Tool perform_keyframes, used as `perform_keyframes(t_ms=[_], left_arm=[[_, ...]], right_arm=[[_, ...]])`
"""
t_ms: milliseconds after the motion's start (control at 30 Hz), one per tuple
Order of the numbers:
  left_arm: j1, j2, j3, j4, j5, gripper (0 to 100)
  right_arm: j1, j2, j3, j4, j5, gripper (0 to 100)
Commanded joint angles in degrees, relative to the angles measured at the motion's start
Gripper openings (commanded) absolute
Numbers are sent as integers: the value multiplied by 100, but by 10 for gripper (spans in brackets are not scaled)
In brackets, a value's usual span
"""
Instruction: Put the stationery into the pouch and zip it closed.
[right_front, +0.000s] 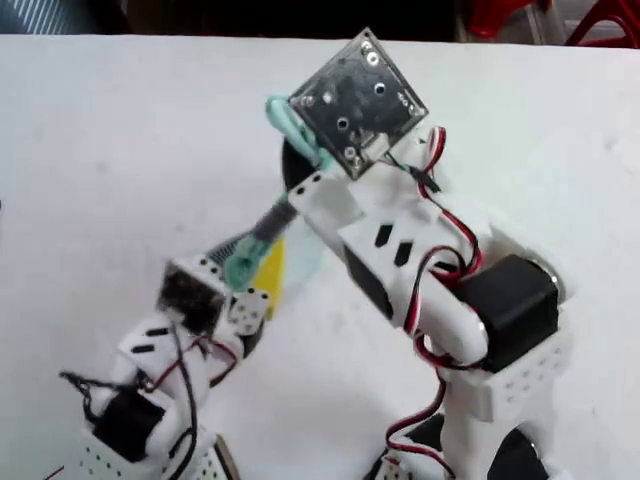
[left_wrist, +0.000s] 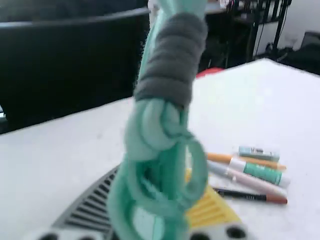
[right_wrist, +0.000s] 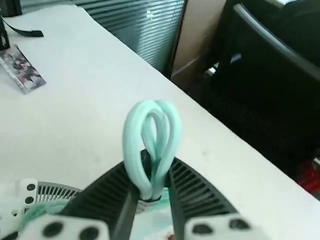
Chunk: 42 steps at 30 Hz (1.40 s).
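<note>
Two grippers, one teal cord (right_wrist: 131, 145).
Pinches the cord's looped end tight between the dark fingers of the right gripper (right_wrist: 150, 195), beyond the pouch (right_front: 300, 255); grips the other end, below a grey sleeve (left_wrist: 172, 55), in the closed left gripper (right_front: 240, 272), at the pouch's near side. Shows the left gripper's yellow finger (right_front: 270, 275) against the see-through pouch on the white table (right_front: 120, 150). Leaves the stationery (left_wrist: 250, 172), pens and markers, loose on the table just beside the pouch.
</note>
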Motion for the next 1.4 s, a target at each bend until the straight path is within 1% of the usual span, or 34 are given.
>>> perform_keyframes(t_ms=[0,133,267,367,433,500,567,633,700,767,800,867,933,1033,1100,1167,1233,1267,1367], left_arm=[[13,919,-571,308,-404,30],[-57,1851,-1433,949,-510,28],[-110,2607,-2242,1486,-484,28],[-84,2905,-2892,1943,-475,28],[-84,2993,-3033,2048,-475,28],[-75,3090,-2769,1890,-475,28],[-101,3178,-2198,1424,-475,28],[-110,3169,-1635,967,-475,27],[-119,3055,-1354,721,-475,27],[-119,2853,-1284,712,-475,27],[-119,2721,-1248,730,-475,27],[-119,2448,-1125,756,-475,27],[-119,2158,-949,747,-475,27],[-119,1833,-782,721,-484,27],[-119,1727,-774,738,-484,27],[-119,1701,-765,756,-484,27],[-119,1701,-765,756,-484,27],[-119,1701,-765,756,-484,27],[-119,1701,-765,756,-484,27]], right_arm=[[303,-277,360,-101,-18,18],[629,-435,1292,-215,0,18],[1033,-655,2295,-646,-26,18],[1182,-980,2910,-954,0,18],[1200,-1235,3253,-1086,18,18],[1200,-1490,3543,-1156,18,22],[1191,-1684,3719,-1200,18,36],[1200,-1851,3798,-1218,18,103],[1200,-1974,3789,-1209,105,203],[1156,-2123,3789,-1182,598,294],[1156,-2246,3780,-1138,818,319],[1138,-2571,3780,-989,1160,325],[857,-2967,3780,-743,1477,325],[40,-3503,3824,-224,1881,325],[-637,-3714,3859,40,1890,325],[-1165,-3793,3991,75,1793,324],[-1446,-3749,4334,-84,1591,296],[-1473,-3697,4571,-251,1538,273],[-1297,-3626,5178,-910,1468,211]])
